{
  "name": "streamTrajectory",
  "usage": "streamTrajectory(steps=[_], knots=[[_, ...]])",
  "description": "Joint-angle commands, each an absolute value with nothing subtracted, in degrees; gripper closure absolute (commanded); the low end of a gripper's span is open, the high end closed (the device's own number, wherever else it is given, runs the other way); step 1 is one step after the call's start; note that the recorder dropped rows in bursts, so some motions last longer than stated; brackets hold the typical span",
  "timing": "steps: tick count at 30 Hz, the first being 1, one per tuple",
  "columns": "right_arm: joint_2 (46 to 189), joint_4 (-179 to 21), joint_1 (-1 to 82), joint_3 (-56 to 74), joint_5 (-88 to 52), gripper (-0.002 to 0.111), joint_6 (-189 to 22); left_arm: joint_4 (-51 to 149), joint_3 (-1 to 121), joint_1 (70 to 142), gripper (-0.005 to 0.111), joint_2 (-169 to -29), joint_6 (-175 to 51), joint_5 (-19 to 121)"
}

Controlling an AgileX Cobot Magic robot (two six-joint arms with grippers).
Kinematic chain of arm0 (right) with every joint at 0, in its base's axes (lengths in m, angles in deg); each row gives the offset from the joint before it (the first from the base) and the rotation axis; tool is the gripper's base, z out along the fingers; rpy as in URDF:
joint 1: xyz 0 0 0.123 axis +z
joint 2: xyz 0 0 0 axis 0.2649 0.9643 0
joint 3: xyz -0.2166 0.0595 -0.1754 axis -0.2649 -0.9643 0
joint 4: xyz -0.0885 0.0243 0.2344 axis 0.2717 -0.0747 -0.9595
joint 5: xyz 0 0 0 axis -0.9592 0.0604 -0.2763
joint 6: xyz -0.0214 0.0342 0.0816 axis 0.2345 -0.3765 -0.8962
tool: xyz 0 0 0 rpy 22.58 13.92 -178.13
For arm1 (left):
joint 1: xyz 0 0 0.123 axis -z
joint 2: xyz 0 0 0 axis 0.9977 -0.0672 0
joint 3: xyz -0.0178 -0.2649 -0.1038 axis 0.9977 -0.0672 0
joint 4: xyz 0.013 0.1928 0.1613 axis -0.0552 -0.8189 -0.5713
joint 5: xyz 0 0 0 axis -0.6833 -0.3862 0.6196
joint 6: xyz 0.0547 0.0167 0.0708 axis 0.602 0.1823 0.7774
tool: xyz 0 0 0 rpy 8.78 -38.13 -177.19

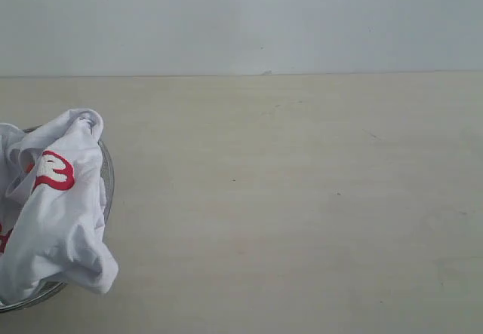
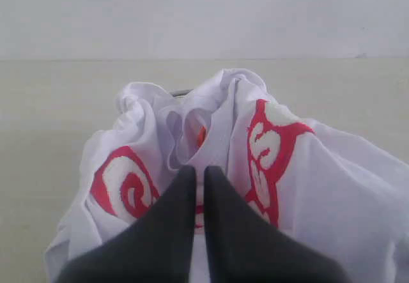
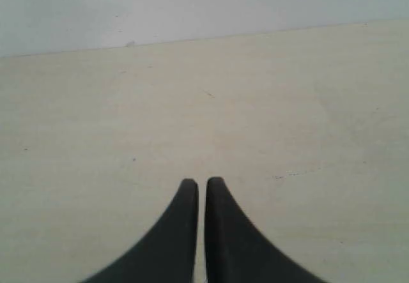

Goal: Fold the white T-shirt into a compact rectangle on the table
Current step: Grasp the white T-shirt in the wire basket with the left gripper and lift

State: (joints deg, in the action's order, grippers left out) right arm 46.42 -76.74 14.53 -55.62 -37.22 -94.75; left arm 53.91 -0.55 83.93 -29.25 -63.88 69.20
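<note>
Snagging on the basket (image 1: 110, 174) rim, the bunched white T-shirt (image 1: 64, 221) at lower left could drag it along once the empty, pressed-together left gripper (image 2: 199, 171) and right gripper (image 3: 201, 182) pull.

T-shirt (image 1: 60, 221): white, faint grey shadow in folds
Lettering (image 1: 56, 172): red outlines, white infill
Neck tag (image 2: 201, 136): orange, only a bit shows
Table (image 1: 302, 198): pale beige, faint wood grain, few dark specks
Basket rim (image 1: 110, 177): grey, metallic
Wall (image 1: 241, 17): plain pale grey
Left gripper (image 2: 199, 168): matte black
Right gripper (image 3: 202, 181): matte black
</note>
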Motion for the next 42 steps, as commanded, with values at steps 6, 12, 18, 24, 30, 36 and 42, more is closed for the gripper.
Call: streamTrajectory(steps=[6,12,18,24,30,36,42], knots=[[46.2,-76.6,14.6,-55.6,-37.0,0.108,-94.5,54.1,-0.7,83.7,0.102,-29.1,-64.4,69.1],[46.2,-76.6,14.6,-55.6,-37.0,0.108,-94.5,54.1,-0.7,84.7,0.102,-29.1,-64.4,69.1],[46.4,-76.6,14.6,-55.6,-37.0,0.108,-94.5,54.1,-0.7,84.7,0.102,-29.1,-64.4,69.1],[46.4,-76.6,14.6,-55.6,-37.0,0.108,-94.5,56.1,2.3,84.6,0.102,-29.1,-69.7,70.6],[46.4,-76.6,14.6,-55.6,-37.0,0.108,-94.5,56.1,18.0,84.6,0.102,-29.1,-76.9,75.6],[46.4,-76.6,14.6,-55.6,-37.0,0.108,-94.5,56.1,26.1,84.6,0.102,-29.1,-77.3,80.1],[46.4,-76.6,14.6,-55.6,-37.0,0.108,-94.5,64.1,27.3,84.6,0.102,-29.1,-77.3,67.2]])
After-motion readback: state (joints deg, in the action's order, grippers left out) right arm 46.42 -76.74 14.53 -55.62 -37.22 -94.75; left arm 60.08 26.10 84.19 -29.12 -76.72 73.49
